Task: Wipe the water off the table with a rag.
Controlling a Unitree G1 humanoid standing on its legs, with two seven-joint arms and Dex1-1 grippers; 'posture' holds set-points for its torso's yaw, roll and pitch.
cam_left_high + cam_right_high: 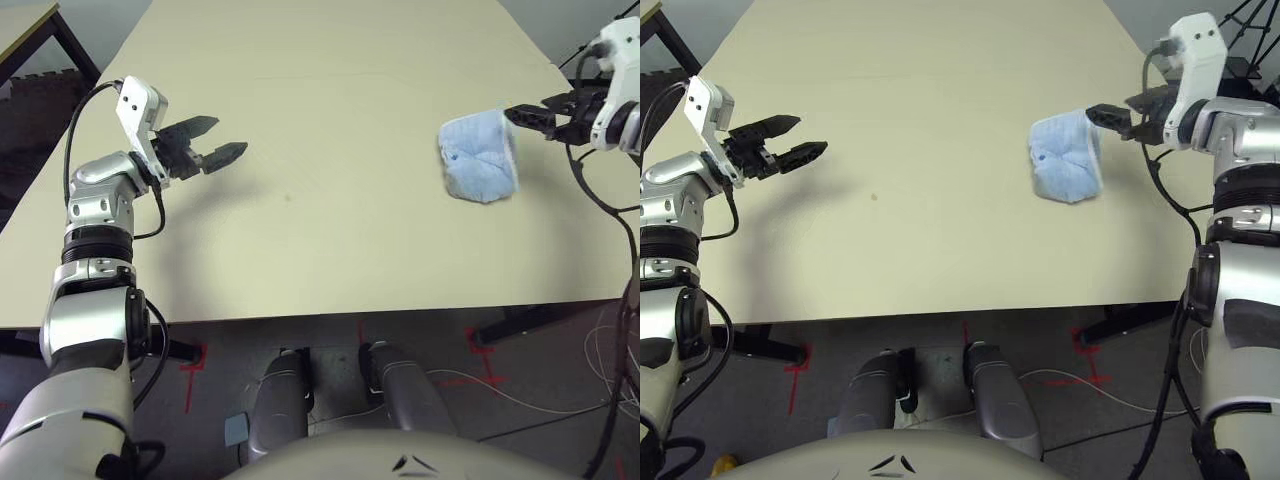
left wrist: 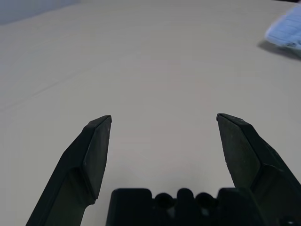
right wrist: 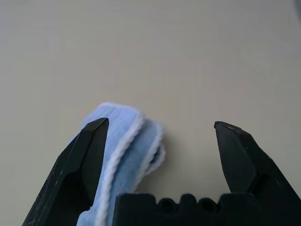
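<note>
Right gripper: its 2 fingers stand wide apart and hold nothing [image 1: 1110, 107]; it is at about 2 o'clock of the rag. If 1 finger touches the cloth, I cannot tell.
Left gripper: wide open too, and empty [image 1: 231, 134], over the table [image 1: 350, 250], at about 10 o'clock of the small mark.
Rag: folded, light blue [image 1: 478, 157], lying on the table to the right, at between 2 and 3 o'clock of the mark.
Small mark: faint spot [image 1: 288, 198]; maybe it is the water, I cannot be sure.
Step in hand: I judge it is the handling of the rag, either to take it or to leave it; the pictures do not settle this.
Good grip: if wiping remains, bring the right fingers to both sides of the folded edge, then close gently on all layers.
Wiping: keep the cloth flat and go towards 9 o'clock with light pressure.
Risk: a shallow pinch could catch only 1 layer, and the rag may unfold.
</note>
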